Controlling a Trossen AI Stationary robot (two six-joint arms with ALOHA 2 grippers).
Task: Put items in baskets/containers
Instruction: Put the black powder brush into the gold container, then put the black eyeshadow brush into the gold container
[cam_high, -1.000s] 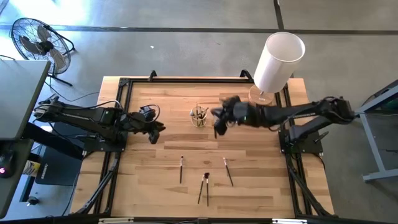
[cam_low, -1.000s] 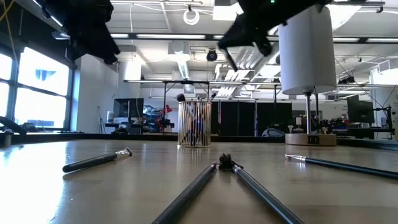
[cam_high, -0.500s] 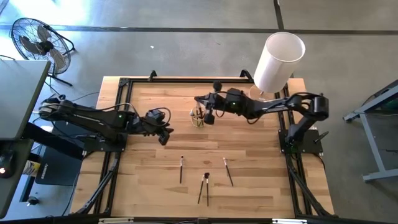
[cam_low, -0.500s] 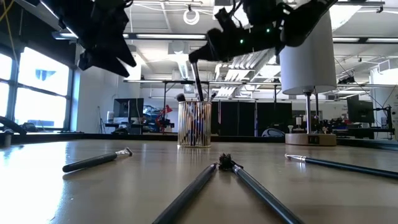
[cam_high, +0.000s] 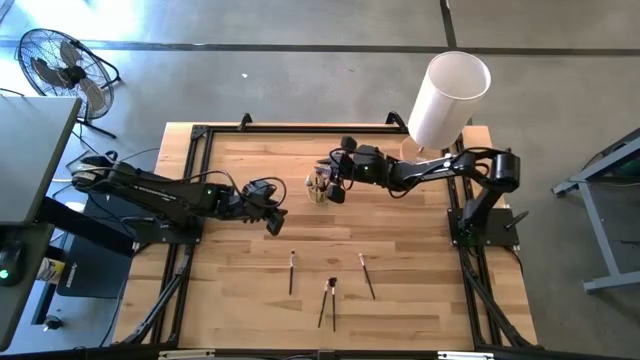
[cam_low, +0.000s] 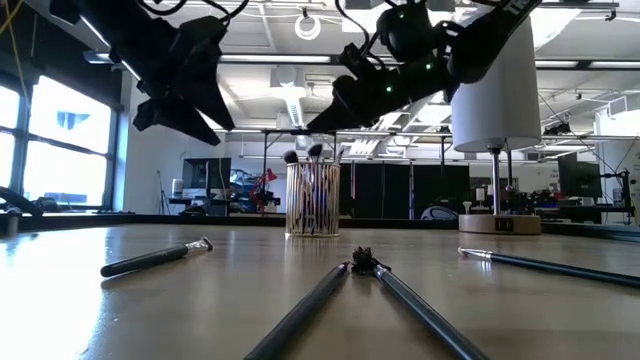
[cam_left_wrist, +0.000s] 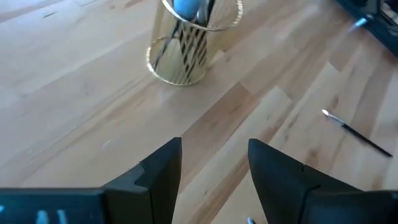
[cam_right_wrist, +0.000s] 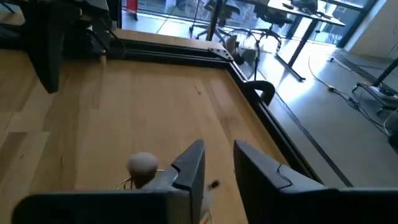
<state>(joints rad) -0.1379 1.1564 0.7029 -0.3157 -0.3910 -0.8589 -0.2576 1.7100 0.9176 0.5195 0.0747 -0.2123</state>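
Note:
The clear yellowish cup (cam_high: 320, 187) (cam_low: 313, 200) (cam_left_wrist: 186, 46) stands on its base at the table's middle far part, with several brushes upright in it, tips up. My right gripper (cam_high: 335, 186) (cam_right_wrist: 217, 171) hovers open just right of and above the cup's rim, and a pale brush tip (cam_right_wrist: 143, 163) shows beside its fingers. My left gripper (cam_high: 272, 220) (cam_left_wrist: 214, 165) is open above bare wood, left of and nearer than the cup. Several brushes lie flat on the near half: one (cam_high: 291, 272), a crossed pair (cam_high: 328, 300) and another (cam_high: 367, 276).
A big white cylinder (cam_high: 448, 95) (cam_low: 490, 80) on a round wooden base (cam_high: 420, 152) stands at the far right corner, close behind my right arm. A dark metal frame (cam_high: 200, 135) borders the table. Bare wood lies between the cup and the lying brushes.
My right gripper swung toward the table's left, carrying a brush that hung below it, to just above the cup. That brush now stands in the cup, apart from the fingers. My left gripper moved toward the table's right and a little nearer.

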